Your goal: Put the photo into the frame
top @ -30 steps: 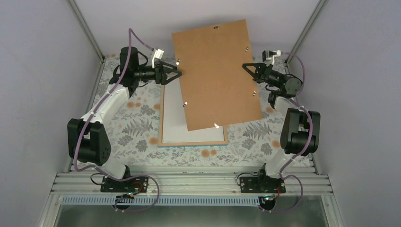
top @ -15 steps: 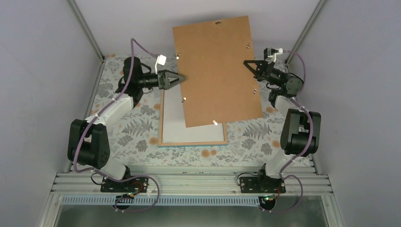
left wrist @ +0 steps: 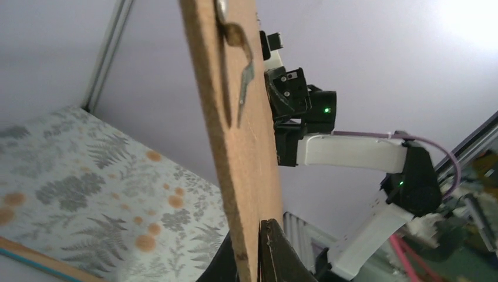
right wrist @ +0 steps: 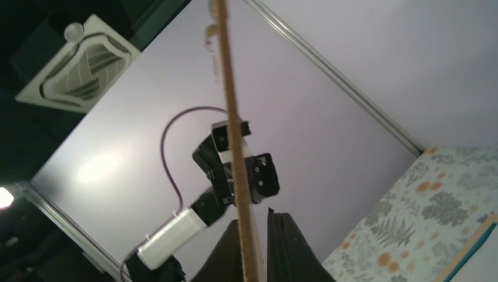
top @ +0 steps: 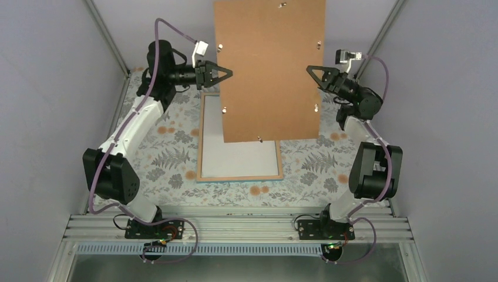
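The frame [top: 201, 147] lies back-up on the table, its light wood rim around a pale grey-white panel [top: 241, 158]. Above it the plain brown backing board [top: 270, 70] hangs lifted between both arms, its near edge over the frame's far half. My left gripper [top: 228, 73] is shut on the board's left edge; in the left wrist view the fingers [left wrist: 276, 258] pinch the board [left wrist: 235, 147]. My right gripper [top: 310, 70] grips the right edge, its jaws close around the board [right wrist: 232, 117]. The photo is out of view.
The table wears a fern-and-flower patterned cloth [top: 164, 153]. Grey enclosure walls with metal corner posts [top: 108, 35] stand close on both sides. Small metal turn clips [left wrist: 241, 64] stick out from the board's back. The arms' base rail [top: 235, 226] runs along the near edge.
The board has risen and swung square, further from the frame. My left gripper has closed on its left edge. Both wrists moved up with it.
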Action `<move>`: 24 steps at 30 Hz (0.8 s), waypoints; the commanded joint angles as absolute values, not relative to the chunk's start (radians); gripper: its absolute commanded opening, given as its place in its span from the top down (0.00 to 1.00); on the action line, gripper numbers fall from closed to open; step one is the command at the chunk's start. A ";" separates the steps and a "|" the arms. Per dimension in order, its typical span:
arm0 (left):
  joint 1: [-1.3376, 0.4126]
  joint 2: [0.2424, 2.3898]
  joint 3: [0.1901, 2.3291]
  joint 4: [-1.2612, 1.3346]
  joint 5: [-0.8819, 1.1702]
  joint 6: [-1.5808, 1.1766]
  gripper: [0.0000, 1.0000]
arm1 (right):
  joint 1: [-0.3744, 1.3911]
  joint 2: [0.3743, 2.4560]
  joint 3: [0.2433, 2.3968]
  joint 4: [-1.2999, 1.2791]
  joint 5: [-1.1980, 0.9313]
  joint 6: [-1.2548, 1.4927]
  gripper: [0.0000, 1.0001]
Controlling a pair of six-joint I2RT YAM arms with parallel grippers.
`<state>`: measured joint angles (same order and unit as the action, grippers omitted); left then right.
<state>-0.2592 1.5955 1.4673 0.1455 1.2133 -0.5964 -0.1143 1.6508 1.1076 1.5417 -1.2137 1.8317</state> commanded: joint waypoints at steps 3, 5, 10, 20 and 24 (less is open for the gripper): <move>-0.256 1.568 1.631 -0.246 1.137 -0.073 0.98 | -0.098 1.570 1.089 1.696 -1.372 1.640 0.83; -0.243 1.551 1.603 -0.244 1.134 -0.069 0.98 | -0.098 1.552 1.066 1.664 -1.394 1.576 0.77; -0.194 1.539 1.534 -0.159 1.161 -0.150 0.98 | -0.098 1.533 1.033 1.566 -1.450 1.444 0.73; -0.173 1.513 1.263 -0.097 1.212 -0.323 0.98 | -0.095 1.470 0.938 0.988 -1.425 1.107 0.96; -0.146 1.515 1.178 -0.114 1.190 -0.341 0.98 | -0.071 1.448 0.998 0.201 -1.327 0.569 0.96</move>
<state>-0.1913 1.5341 1.2446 -0.0963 1.2858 -0.3229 -0.0780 1.5002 0.9360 0.9371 -1.4929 1.0767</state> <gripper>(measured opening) 0.029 0.038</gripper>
